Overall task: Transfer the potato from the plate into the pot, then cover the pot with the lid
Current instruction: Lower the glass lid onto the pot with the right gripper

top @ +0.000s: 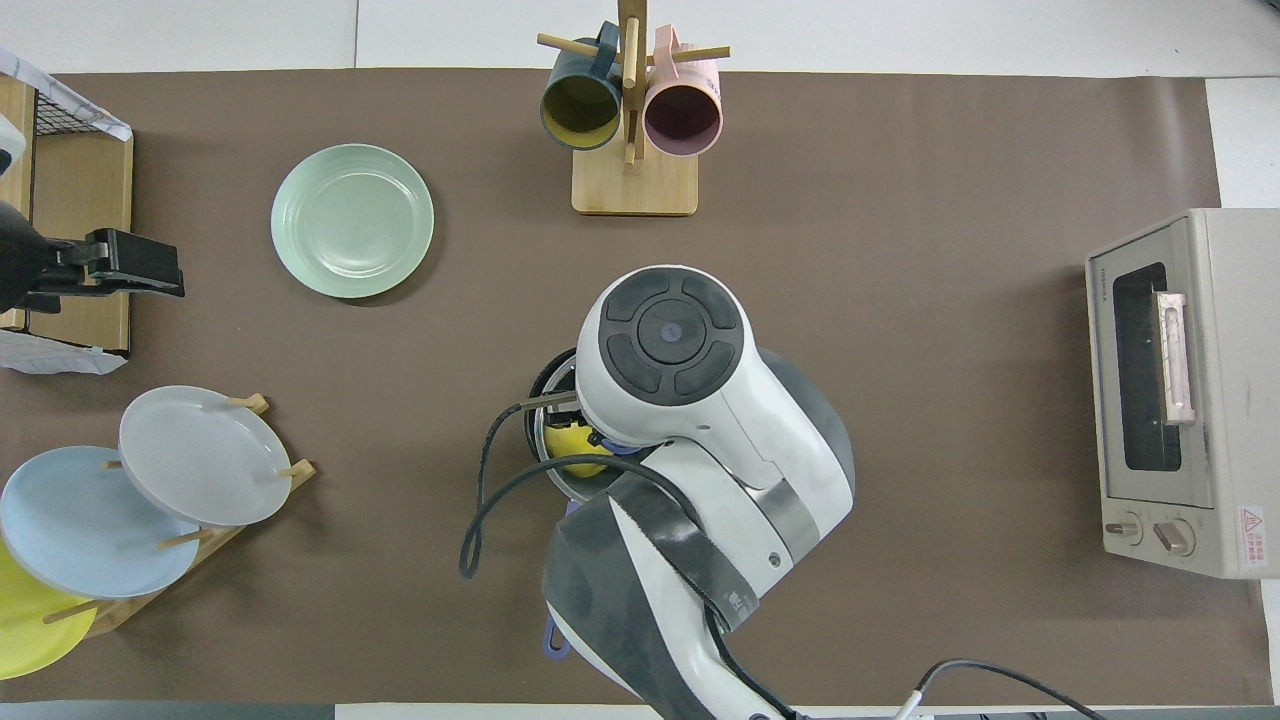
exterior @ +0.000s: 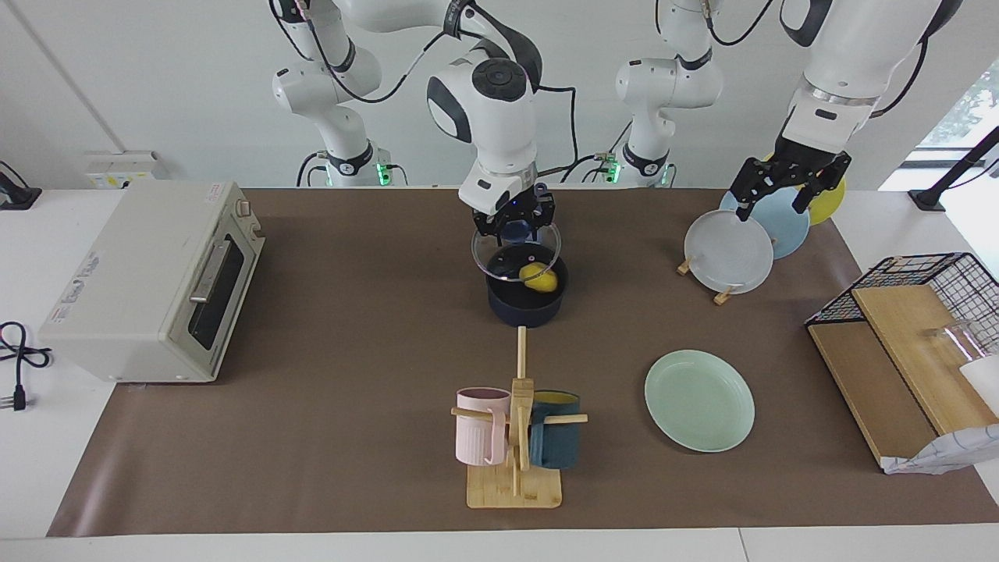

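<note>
Here the right end effector (exterior: pixel 515 226) grips the lid (exterior: pixel 516 251) over the pot (exterior: pixel 526 307); the left end effector (exterior: pixel 784 189) hangs spread wide.

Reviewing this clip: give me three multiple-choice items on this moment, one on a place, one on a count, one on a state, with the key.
1. Where is the potato?
A. on the plate
B. in the pot
C. beside the mug rack

2. How many mugs hang on the mug rack?
A. one
B. two
C. three

3. What state is the lid in?
A. flat on the table
B. seated on the pot
C. held tilted over the pot

Key:
1 B: the yellow shows inside the pot, and the plate is bare.
2 B: one pink, one dark teal.
3 C: the right gripper is shut on the lid's knob, above the rim; the left gripper hangs open over the rack plates.
</note>
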### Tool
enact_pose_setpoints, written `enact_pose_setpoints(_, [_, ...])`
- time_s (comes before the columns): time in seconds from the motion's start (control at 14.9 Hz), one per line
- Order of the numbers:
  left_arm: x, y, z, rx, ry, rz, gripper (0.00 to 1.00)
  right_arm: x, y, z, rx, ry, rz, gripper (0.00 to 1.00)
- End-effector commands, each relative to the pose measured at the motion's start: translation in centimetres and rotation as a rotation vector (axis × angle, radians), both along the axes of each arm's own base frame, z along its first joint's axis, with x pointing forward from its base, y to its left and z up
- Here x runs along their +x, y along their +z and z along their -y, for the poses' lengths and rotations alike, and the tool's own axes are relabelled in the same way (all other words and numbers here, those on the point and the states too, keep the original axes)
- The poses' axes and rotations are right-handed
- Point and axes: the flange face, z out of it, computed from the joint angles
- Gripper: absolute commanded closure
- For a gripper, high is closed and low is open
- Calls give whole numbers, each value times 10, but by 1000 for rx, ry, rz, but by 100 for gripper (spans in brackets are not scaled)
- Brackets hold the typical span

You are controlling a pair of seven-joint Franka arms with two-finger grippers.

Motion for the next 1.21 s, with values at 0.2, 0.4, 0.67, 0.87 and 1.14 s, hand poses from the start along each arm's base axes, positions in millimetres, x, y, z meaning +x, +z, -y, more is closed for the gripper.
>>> enact_pose_setpoints(0.2, [-5,-9,15,29,-47,-50,0,-5,-27,-39,-25,-10,37,100])
enact_pose_setpoints(0.4, [-1,-1,14,17,-43,-16,0,3,-55,-41,-81,9,43,100])
enact_pose_setpoints(0.67, [1,2,7,20,-86,-12,0,7,-60,-41,-99,16,55,100])
enact_pose_setpoints(0.87, [4,4,1,3,-61,1,0,4,-61,-47,-74,16,69,100])
enact_pose_setpoints(1.14, [7,7,4,-18,-56,50,0,0,-68,-50,-79,15,60,100])
